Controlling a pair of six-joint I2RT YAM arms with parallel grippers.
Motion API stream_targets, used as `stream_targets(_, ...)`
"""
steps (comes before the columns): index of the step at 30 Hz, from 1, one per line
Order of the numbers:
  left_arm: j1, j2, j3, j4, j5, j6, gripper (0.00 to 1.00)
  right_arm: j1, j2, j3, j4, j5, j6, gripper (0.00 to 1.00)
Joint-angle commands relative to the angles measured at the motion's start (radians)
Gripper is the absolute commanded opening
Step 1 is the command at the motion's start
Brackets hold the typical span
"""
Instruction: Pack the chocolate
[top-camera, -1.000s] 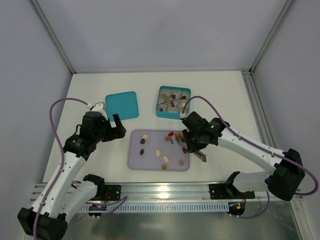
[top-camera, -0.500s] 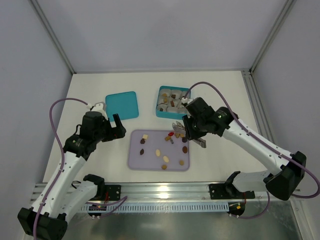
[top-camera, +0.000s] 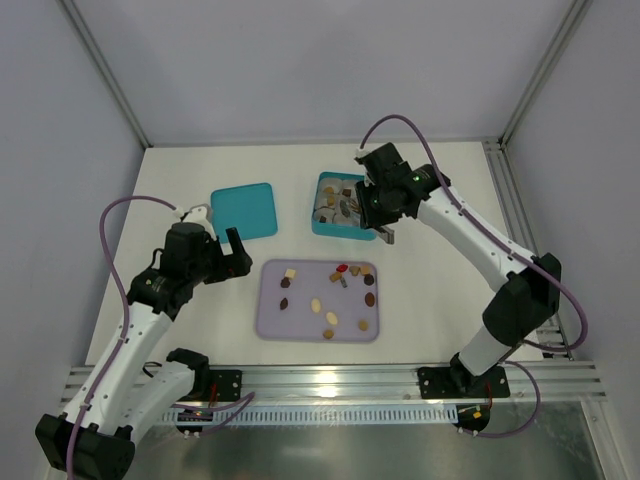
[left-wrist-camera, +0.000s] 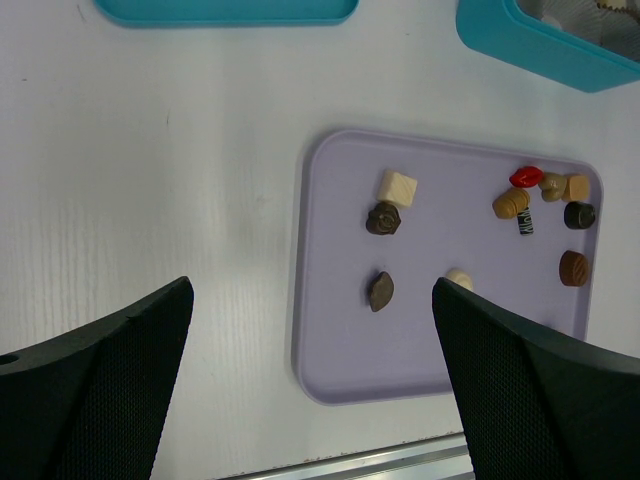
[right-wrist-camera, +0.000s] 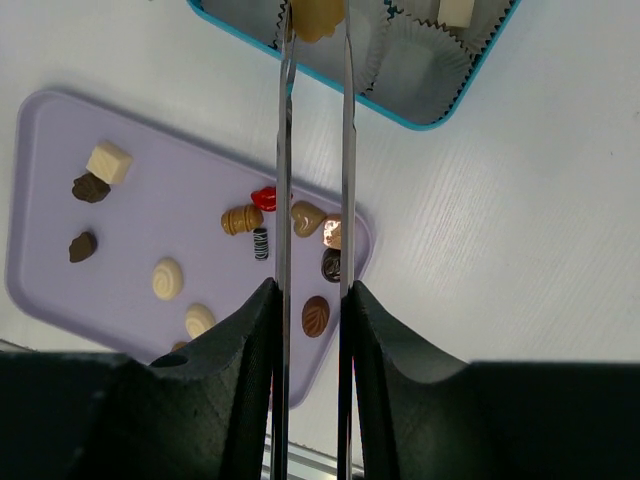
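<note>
Several small chocolates (top-camera: 330, 300), dark brown, tan, cream and one red (left-wrist-camera: 526, 177), lie on a lilac tray (top-camera: 270, 322). My right gripper (top-camera: 368, 224) is shut on a tan chocolate (right-wrist-camera: 316, 18) held between its long thin fingertips. It hovers over a paper cup of the teal box (top-camera: 322, 228). Some cups of the box hold chocolates, and a cup near the box's corner (right-wrist-camera: 420, 60) is empty. My left gripper (top-camera: 238, 255) is open and empty, above the table just left of the tray (left-wrist-camera: 450, 340).
The teal lid (top-camera: 245, 210) lies flat to the left of the box, beyond my left gripper. The box's corner (left-wrist-camera: 520, 40) shows at the top right of the left wrist view. A metal rail (top-camera: 330, 378) runs along the table's near edge.
My right gripper has moved from over the tray's right end up and back to the teal box, carrying the tan chocolate. The left arm has not moved.
</note>
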Motion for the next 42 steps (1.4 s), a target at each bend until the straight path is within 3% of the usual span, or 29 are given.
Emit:
stream_targets(1, -0.002, -0.002, 0.009, 0.015, -0.005, 0.005, 1.0, -0.013, 0.057, 0.075, 0.034, -0.023, -0.033, 0.3)
stream_targets(16, -0.002, -0.003, 0.009, 0.015, -0.005, 0.005, 1.0, -0.022, 0.217, 0.126, 0.047, -0.041, -0.045, 0.3)
stream_targets(42, -0.002, -0.003, 0.009, 0.015, -0.006, 0.005, 1.0, -0.03, 0.178, 0.056, 0.058, -0.043, -0.056, 0.31)
